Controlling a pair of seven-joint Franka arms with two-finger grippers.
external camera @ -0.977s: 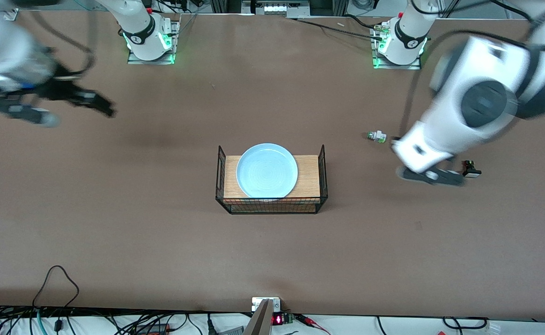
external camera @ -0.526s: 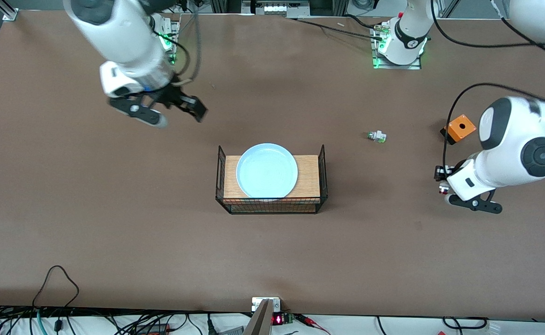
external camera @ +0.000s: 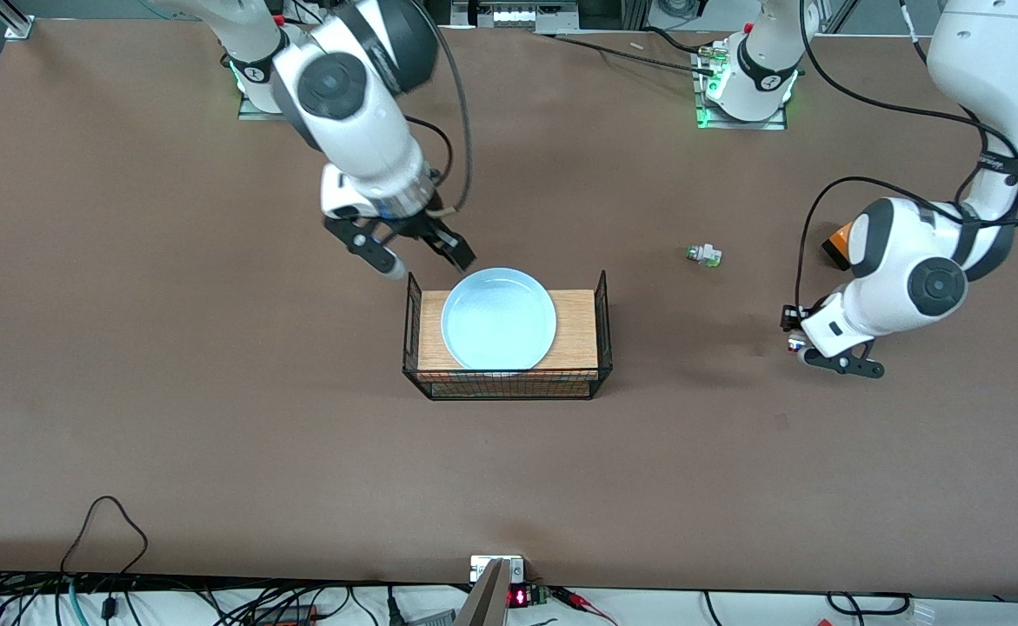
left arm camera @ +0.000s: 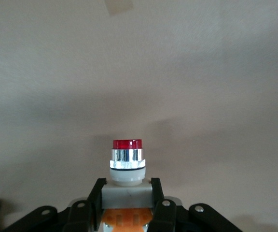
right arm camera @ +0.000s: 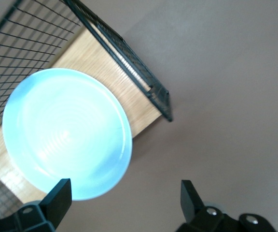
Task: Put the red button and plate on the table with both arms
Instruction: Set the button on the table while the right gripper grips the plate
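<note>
The light blue plate [external camera: 499, 317] lies on the wood-topped black wire rack [external camera: 506, 376] in the middle of the table [external camera: 213, 417]. It also shows in the right wrist view [right arm camera: 66, 133]. My right gripper [external camera: 426, 261] is open and empty, over the table beside the plate's rim toward the robots' bases. My left gripper [external camera: 794, 335] is shut on the red button [left arm camera: 127, 166], holding its white body with the red cap pointing away. It hangs over the table toward the left arm's end.
A small white-and-green part [external camera: 704, 255] lies on the table between the rack and the left gripper. An orange box [external camera: 837, 242] is partly hidden by the left arm. Cables run along the table's near edge.
My right arm has swung from the right arm's end of the table to the plate's rim, gripper open. My left gripper has come down toward the table with the red button held.
</note>
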